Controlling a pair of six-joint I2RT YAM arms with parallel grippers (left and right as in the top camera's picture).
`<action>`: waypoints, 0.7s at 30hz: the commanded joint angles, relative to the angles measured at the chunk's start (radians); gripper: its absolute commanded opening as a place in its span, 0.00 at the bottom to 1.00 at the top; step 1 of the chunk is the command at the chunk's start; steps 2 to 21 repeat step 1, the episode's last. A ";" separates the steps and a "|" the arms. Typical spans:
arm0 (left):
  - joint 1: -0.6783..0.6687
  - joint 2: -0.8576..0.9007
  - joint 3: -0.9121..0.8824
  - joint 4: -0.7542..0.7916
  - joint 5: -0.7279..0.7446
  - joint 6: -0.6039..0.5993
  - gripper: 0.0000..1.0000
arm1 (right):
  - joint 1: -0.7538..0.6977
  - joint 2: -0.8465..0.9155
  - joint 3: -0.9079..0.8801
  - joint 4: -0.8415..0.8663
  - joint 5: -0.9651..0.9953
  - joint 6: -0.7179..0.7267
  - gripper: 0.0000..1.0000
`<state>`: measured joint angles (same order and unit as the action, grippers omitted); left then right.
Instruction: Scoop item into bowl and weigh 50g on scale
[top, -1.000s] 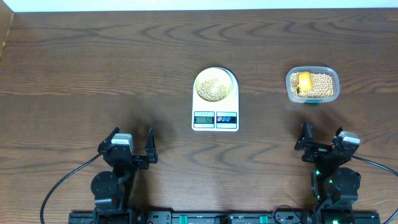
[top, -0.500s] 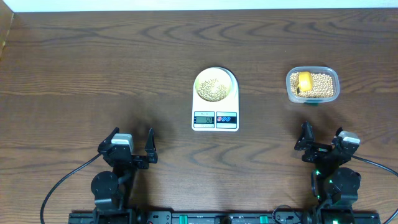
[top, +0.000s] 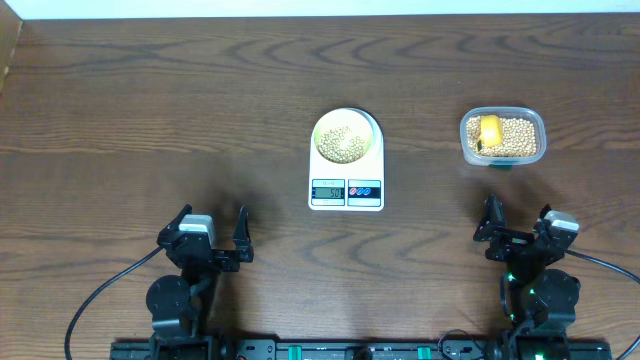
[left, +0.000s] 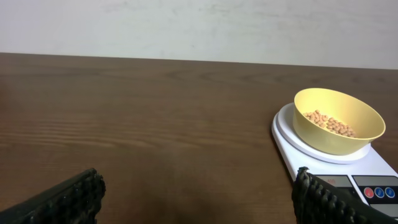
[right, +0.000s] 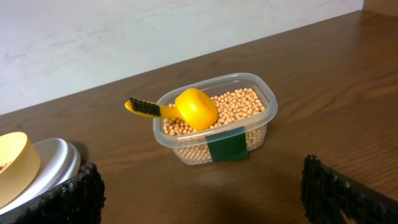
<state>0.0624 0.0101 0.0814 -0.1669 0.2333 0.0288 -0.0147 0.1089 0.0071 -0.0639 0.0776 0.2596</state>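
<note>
Looks near done: beans (left: 329, 123) in the bowl (left: 336, 144) on the scale (left: 287, 130), mid-table. Display is too small to read, so 50g unconfirmed. Scoop (right: 196, 109) lies in the tub (right: 186, 149). Left gripper (top: 213, 222) and right gripper (top: 517, 215) are raised at the near edge, jaws wide apart, holding nothing.

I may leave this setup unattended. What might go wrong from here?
The scoop lies in the tub with its handle overhanging the rim; a nudge might flip it out and scatter beans. The bowl sits on the scale; any touch would likely upset the reading. The display is too small to read here, so the weight may be off target.
</note>
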 joint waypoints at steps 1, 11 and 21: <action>-0.004 -0.006 -0.027 -0.003 -0.010 0.000 0.98 | -0.006 -0.004 -0.002 -0.004 -0.002 0.009 0.99; -0.004 -0.006 -0.027 -0.003 -0.010 0.000 0.98 | -0.006 -0.004 -0.002 -0.004 -0.002 0.009 0.99; -0.004 -0.006 -0.027 -0.003 -0.010 0.000 0.98 | -0.006 -0.004 -0.002 -0.004 -0.002 0.009 0.99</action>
